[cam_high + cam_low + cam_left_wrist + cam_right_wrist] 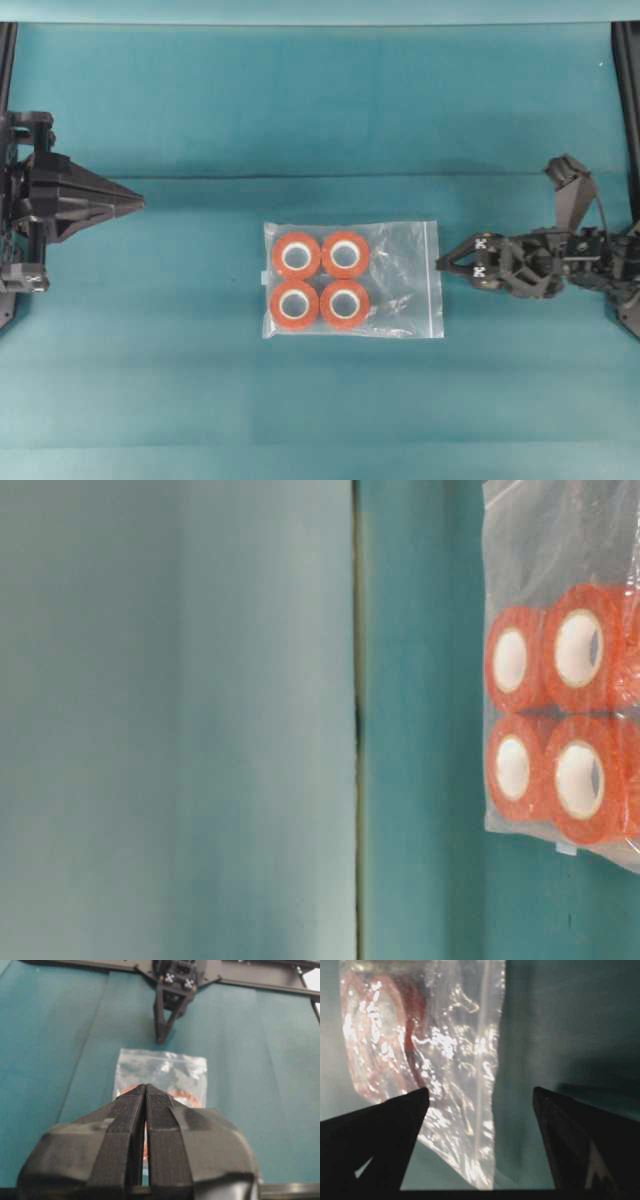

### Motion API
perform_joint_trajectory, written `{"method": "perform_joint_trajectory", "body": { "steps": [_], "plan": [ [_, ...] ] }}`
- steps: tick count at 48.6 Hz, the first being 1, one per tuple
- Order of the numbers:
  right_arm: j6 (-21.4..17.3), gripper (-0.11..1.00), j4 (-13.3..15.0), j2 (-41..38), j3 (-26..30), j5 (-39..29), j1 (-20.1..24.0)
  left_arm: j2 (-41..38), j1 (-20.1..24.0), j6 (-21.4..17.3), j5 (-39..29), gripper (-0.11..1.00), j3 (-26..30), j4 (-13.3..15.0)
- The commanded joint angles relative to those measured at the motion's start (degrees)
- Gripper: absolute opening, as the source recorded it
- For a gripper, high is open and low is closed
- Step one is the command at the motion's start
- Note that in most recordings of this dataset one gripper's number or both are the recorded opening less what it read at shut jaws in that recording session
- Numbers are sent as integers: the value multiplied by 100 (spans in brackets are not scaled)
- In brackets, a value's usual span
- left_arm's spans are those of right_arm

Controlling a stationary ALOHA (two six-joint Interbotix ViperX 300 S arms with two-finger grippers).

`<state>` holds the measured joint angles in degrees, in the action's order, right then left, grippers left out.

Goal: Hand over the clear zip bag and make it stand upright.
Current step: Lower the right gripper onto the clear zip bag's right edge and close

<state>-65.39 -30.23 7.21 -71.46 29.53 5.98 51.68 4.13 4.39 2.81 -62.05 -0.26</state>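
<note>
Here the clear zip bag [352, 279] lies flat at the middle of the teal bench [200, 110], four orange tape rolls [321, 280] packed two by two in its nine o'clock half, the zip strip along its three o'clock edge. The right end effector [443, 262] sits just beside that edge, fingers spread and released, grasping nothing. The left end effector [138, 202] waits well apart at nine o'clock, clenched and empty.
</note>
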Motion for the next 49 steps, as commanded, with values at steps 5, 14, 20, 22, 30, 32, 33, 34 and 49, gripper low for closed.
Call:
{"method": "perform_joint_trajectory", "body": {
  "steps": [5,14,20,22,30,32,33,34,49],
  "plan": [
    [-88,92,9,-404,360,132,132,-26,35,-9,18,-1,114,-9],
    [-97,92,9,-738,606,123,264,-35,44,-9,18,-1,114,-9],
    [-97,92,9,-888,729,123,343,-53,44,-9,18,-1,105,-9],
    [-97,92,9,-932,782,123,360,-62,44,-9,18,-1,105,-9],
    [-79,92,9,-1099,984,141,378,-97,44,-9,18,-1,105,-9],
    [-79,92,9,-1143,1020,149,378,-105,44,-9,18,-1,105,-9],
    [-79,92,9,-1151,1037,149,378,-105,53,-9,18,-1,105,-9],
    [-79,92,9,-1169,1037,149,369,-105,44,-9,18,-1,105,-9],
    [-44,90,9,-1151,984,272,369,-105,44,-9,18,-1,105,-9]
  ]
}}
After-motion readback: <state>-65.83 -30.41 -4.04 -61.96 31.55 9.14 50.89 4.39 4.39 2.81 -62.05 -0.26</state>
